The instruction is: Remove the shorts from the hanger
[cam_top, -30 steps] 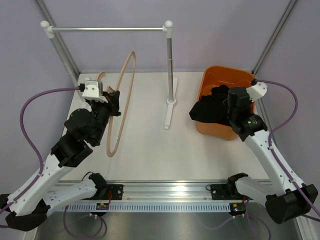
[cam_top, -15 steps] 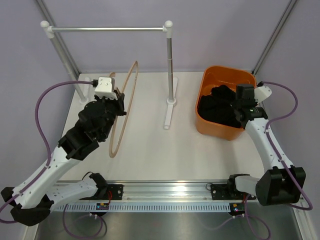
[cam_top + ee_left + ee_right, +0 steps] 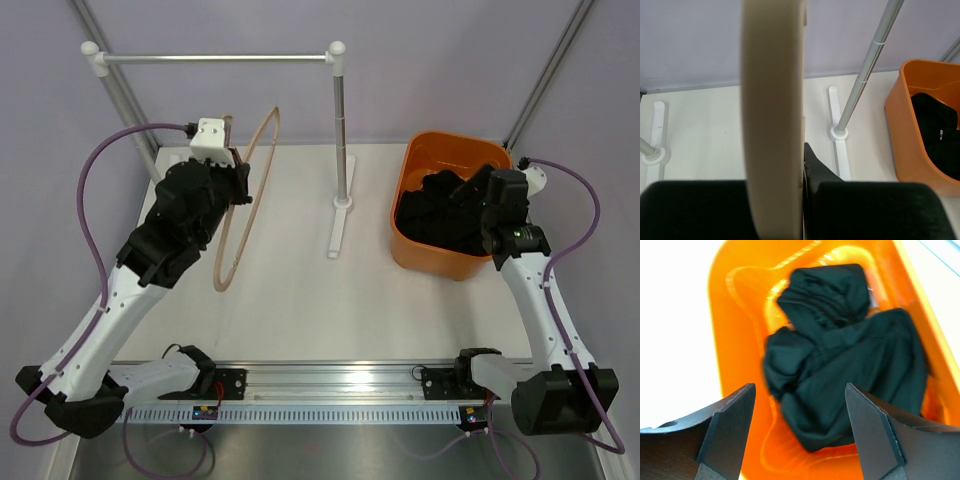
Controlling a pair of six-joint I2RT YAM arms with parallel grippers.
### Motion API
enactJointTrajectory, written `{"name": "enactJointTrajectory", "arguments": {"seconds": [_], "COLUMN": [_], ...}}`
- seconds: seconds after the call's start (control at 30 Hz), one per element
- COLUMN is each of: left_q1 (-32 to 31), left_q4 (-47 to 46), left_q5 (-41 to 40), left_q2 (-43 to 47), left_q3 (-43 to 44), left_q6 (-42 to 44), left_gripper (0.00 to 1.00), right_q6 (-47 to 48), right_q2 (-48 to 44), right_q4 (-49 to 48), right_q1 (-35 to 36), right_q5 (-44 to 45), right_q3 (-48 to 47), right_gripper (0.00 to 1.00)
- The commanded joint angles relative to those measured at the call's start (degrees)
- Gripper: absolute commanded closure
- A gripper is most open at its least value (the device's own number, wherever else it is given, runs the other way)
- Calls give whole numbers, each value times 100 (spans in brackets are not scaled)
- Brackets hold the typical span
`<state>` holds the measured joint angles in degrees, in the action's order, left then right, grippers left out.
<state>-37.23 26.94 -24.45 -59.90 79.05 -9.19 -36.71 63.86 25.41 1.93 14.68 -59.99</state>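
The shorts [image 3: 840, 365] lie bunched in the orange basket [image 3: 735, 330], just beyond your right hand [image 3: 799, 390], whose fingers stand wide apart and clear of the fabric. Your left hand [image 3: 790, 205] is clamped tight on the hanger [image 3: 772, 100].

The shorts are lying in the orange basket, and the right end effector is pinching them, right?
Not quite. The shorts do lie in the orange basket, but the right end effector is open above them, pinching nothing. The right wrist view shows it.
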Motion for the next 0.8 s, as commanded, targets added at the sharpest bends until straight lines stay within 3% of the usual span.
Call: {"name": "enactJointTrajectory", "arguments": {"seconds": [0.0, 0.17, 0.37, 0.77], "left_q1": [374, 936, 1209, 1254], "left_q4": [118, 416, 285, 92], "left_q5": [1117, 2039, 2233, 1707], "left_q2": [-294, -987, -1760, -3413], "left_q3": [550, 1270, 2026, 3844], "left_q6": [-57, -4, 40, 295], "left_gripper": [100, 100, 100, 100], "right_q6": [357, 454, 489, 656], "right_q2": [-356, -698, -989, -1165], "right_q4": [-89, 51, 69, 166], "right_q1": [18, 9, 9, 17], "right_q5": [-649, -931, -1203, -1441], "right_q3": [-268, -408, -426, -426], "right_gripper": [17, 15, 15, 15]}}
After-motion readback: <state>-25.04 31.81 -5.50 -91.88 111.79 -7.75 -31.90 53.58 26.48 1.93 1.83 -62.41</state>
